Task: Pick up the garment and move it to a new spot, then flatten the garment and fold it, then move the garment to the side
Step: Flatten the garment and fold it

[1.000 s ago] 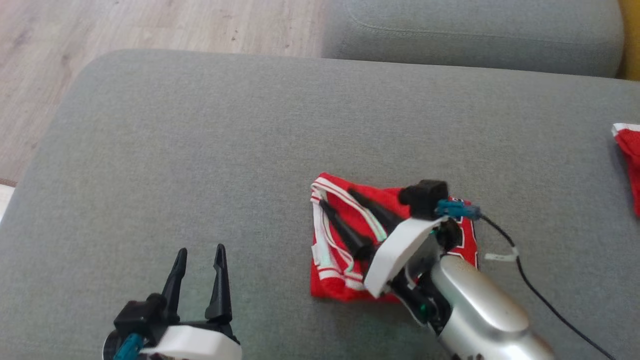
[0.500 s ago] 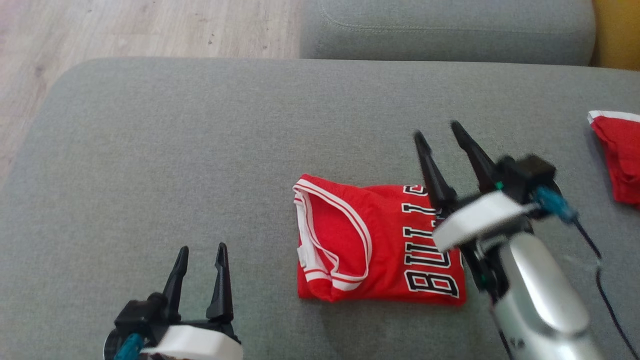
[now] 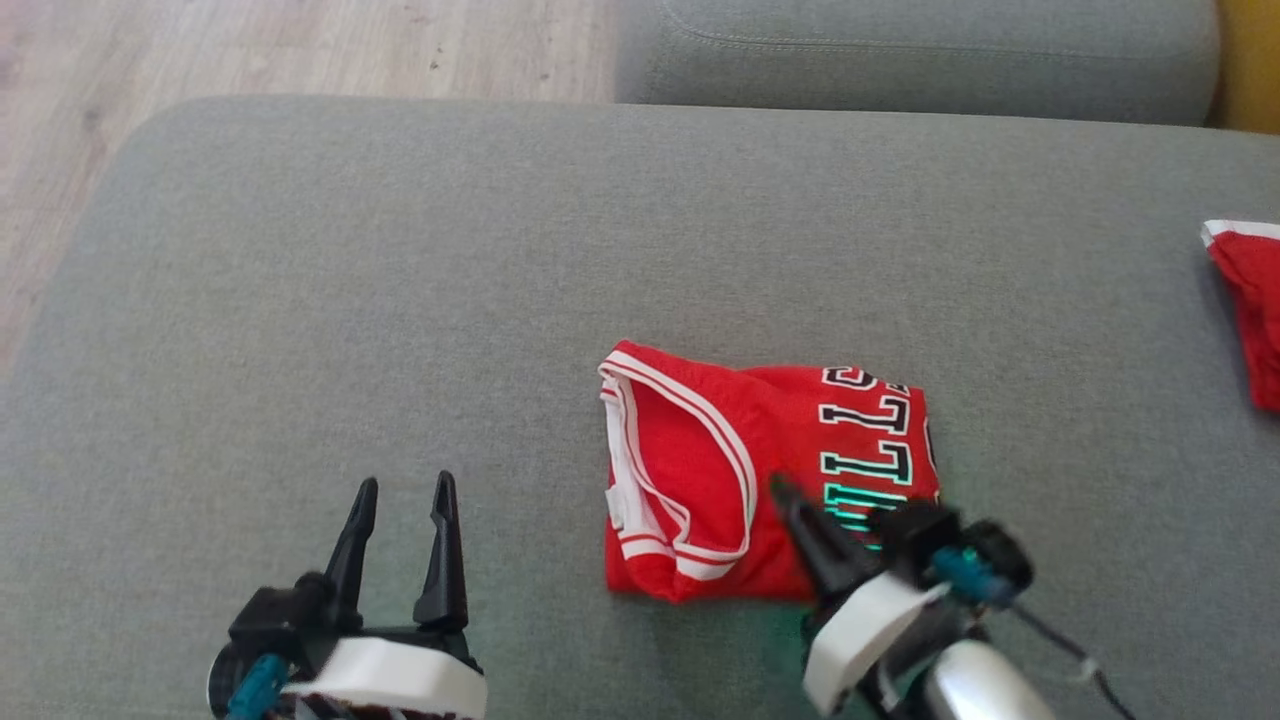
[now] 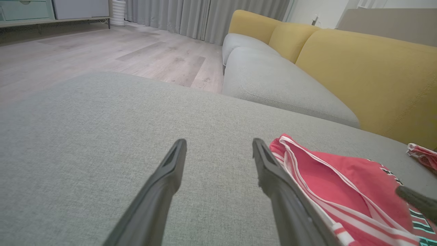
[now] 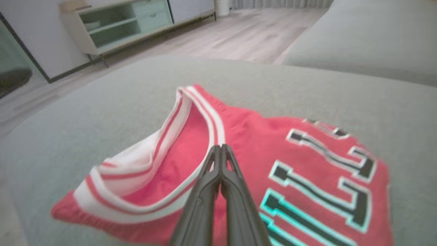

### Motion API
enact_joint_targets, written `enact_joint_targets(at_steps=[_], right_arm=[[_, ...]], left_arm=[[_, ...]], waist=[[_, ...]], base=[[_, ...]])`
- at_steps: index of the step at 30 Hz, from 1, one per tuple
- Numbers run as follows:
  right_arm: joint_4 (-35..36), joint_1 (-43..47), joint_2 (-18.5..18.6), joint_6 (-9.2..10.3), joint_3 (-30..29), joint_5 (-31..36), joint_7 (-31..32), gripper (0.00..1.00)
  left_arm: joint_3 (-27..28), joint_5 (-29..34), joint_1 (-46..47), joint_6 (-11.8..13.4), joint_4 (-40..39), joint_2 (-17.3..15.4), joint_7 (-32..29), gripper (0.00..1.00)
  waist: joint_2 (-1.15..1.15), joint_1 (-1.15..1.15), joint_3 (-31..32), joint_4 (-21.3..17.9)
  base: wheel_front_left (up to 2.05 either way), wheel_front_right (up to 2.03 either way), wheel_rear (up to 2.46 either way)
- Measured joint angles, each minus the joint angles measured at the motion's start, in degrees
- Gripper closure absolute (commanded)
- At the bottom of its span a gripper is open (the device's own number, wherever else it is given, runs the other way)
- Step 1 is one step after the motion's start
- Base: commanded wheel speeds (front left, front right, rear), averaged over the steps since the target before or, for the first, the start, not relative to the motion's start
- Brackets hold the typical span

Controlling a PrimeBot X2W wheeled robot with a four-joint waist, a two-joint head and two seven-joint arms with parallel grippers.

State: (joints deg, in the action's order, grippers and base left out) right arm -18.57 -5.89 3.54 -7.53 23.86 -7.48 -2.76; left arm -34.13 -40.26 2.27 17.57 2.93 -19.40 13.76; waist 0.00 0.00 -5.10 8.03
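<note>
Basically, the folded red jersey (image 3: 770, 480) lies flat on the big grey seat cushion (image 3: 400, 280), a bit right of centre, neck opening twd the robot's left. A 2nd red garment (image 3: 1245, 300) sits well apart at the cushion's far right edge. Beyond are 2 more grey cushions (image 3: 900, 50), pale wood-plank floor (image 3: 250, 50) and 3 yellow back cushions (image 4: 358, 68).

R gripper (image 3: 782, 488) overlaps the jersey's near edge. Its fingers are clenched tip to tip over the striped neck trim w/ nothing seen pinched; can't tell if they touch the cloth. L gripper (image 3: 403, 500) hangs over the cushion well left of the jersey, fingers spread, holding nothing.

Cushion fabric is a coarse weave w/ rounded corners. The jersey is thin knit w/ white-and-red trim & black block letters edged in white. Count: 2 garments, 3 grey cushions, 2 grippers.
</note>
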Motion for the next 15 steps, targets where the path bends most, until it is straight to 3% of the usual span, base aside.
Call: enact_joint_targets(at_steps=[6,15], right_arm=[[-7.1,-1.3,0.0,0.00,8.8,-3.1,0.1,1.00],[-16.3,-10.6,0.1,0.00,26.7,-12.7,0.4,1.00]], left_arm=[[0.6,0.0,0.0,0.1,0.0,-0.1,0.0,0.00],[0.9,0.0,0.0,0.1,0.0,-0.1,0.0,0.00]], waist=[[0.00,0.00,-0.2,0.7],[0.00,0.00,-0.5,2.1]], base=[[0.00,0.00,0.00],[0.00,0.00,0.00]])
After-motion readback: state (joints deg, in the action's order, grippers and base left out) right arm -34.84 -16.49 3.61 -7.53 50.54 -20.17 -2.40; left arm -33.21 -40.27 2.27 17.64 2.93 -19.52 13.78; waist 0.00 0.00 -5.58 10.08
